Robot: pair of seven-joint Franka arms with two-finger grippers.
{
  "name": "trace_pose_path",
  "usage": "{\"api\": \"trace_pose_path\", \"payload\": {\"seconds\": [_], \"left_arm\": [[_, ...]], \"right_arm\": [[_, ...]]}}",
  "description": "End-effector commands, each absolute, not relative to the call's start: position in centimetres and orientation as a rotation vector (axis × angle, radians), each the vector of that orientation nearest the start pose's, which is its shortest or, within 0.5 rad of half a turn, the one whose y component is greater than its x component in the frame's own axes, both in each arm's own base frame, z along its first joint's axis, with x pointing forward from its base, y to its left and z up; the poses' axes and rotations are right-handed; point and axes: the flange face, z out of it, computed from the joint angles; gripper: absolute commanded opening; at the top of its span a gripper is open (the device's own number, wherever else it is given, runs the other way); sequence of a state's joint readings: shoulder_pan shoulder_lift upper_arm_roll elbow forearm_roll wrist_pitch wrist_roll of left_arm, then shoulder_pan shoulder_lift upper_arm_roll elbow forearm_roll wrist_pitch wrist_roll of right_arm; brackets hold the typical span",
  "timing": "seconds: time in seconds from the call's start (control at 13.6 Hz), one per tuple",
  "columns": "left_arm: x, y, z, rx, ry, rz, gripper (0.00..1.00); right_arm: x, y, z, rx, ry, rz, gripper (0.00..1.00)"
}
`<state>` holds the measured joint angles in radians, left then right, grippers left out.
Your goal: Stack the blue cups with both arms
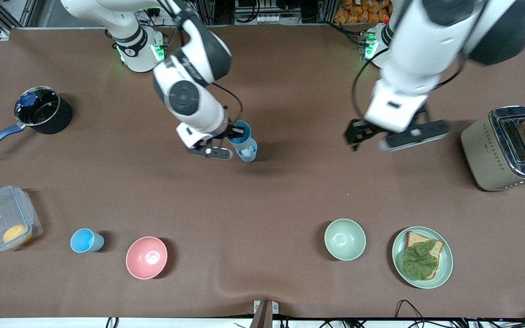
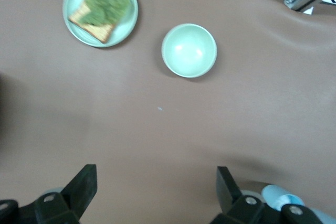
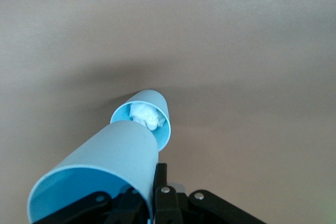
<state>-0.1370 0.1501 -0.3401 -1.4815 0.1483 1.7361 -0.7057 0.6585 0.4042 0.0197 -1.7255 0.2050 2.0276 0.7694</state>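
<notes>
Pinching a tilted blue cup just above the standing cup, the right gripper risks knocking it sideways, while the spread-fingered left gripper moves over table near the toaster.

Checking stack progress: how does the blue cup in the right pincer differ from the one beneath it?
The held cup is gripped by the right pincer and raised; the lower cup stands on the table. The held cup looks empty, while the lower cup contains something white and crumpled. The held cup's base points at the lower cup's mouth. Both are light blue, tapered, handleless.
</notes>
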Motion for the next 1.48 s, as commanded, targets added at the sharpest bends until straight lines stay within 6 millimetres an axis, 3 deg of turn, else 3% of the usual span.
{"api": "trace_pose_path", "payload": {"seconds": [0.0,0.22,0.3,0.59,0.74,1.03,1.11,1.18,1.25,1.4], "left_arm": [[55.5,-19.8,62.5,-3.115,-0.203,-0.228,1.0],[55.5,-14.8,63.5,-3.1,-0.099,-0.178,1.0],[55.0,-14.4,64.2,-3.094,-0.107,-0.176,1.0],[55.2,-9.9,64.7,-3.09,-0.079,-0.133,1.0],[55.1,-9.0,64.9,-3.104,-0.101,-0.125,1.0],[54.8,-9.2,64.8,-3.099,-0.097,-0.089,1.0],[54.7,-9.2,64.7,-3.097,-0.102,-0.072,1.0],[54.7,-9.3,64.7,-3.096,-0.107,-0.073,1.0],[54.7,-9.2,64.6,-3.096,-0.105,-0.07,1.0],[54.7,-8.9,64.8,-3.096,-0.102,-0.074,1.0]], "right_arm": [[49.5,42.6,31.6,-3.087,0.327,0.269,0.0],[49.3,42.6,31.0,-3.095,0.328,0.282,0.0],[49.3,42.6,30.8,-3.097,0.328,0.286,0.0],[48.8,43.1,29.5,-3.108,0.366,0.31,0.0],[48.7,43.2,29.3,-3.104,0.373,0.321,0.0],[48.7,43.2,29.3,-3.1,0.377,0.325,0.0],[48.7,43.3,29.1,-3.102,0.374,0.329,0.12],[48.7,43.2,29.1,-3.104,0.377,0.333,0.49],[48.7,43.1,29.2,-3.105,0.387,0.333,0.99],[49.1,43.0,30.2,-3.091,0.426,0.314,1.0]]}}
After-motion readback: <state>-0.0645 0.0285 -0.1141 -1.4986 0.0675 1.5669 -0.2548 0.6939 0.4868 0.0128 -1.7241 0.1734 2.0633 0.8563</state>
